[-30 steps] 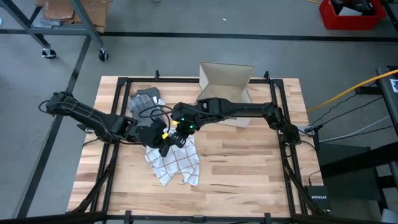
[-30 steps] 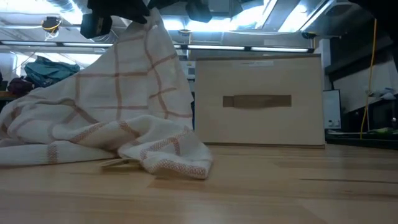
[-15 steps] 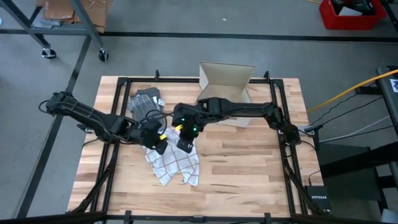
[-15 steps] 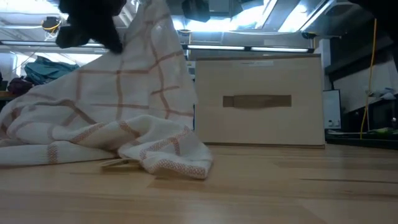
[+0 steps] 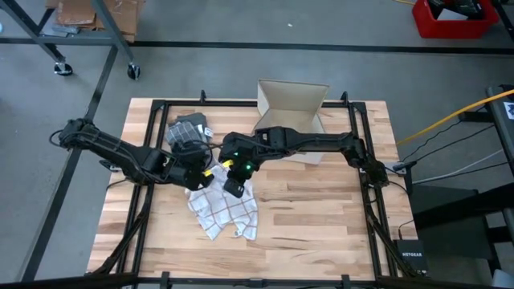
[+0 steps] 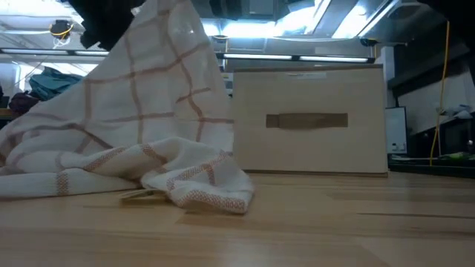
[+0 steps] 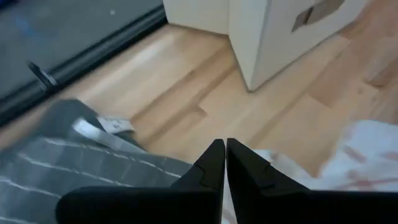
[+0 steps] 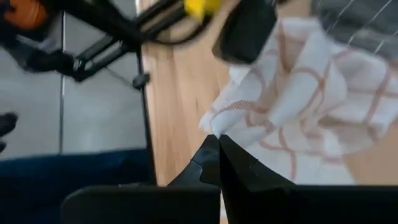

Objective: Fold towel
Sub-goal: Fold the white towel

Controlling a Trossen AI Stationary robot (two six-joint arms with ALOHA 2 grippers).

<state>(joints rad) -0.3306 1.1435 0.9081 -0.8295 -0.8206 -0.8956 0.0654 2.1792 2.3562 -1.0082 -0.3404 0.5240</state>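
- The towel lies crumpled on the wooden surface, in front of the cardboard box, with 1 part pulled up into a peak, probably so it can be spread before folding.
- The right end effector is clenched on a towel edge at that peak.
- The left end effector, fingers pressed together, sits just beside it; a grey cloth lies left of the box.
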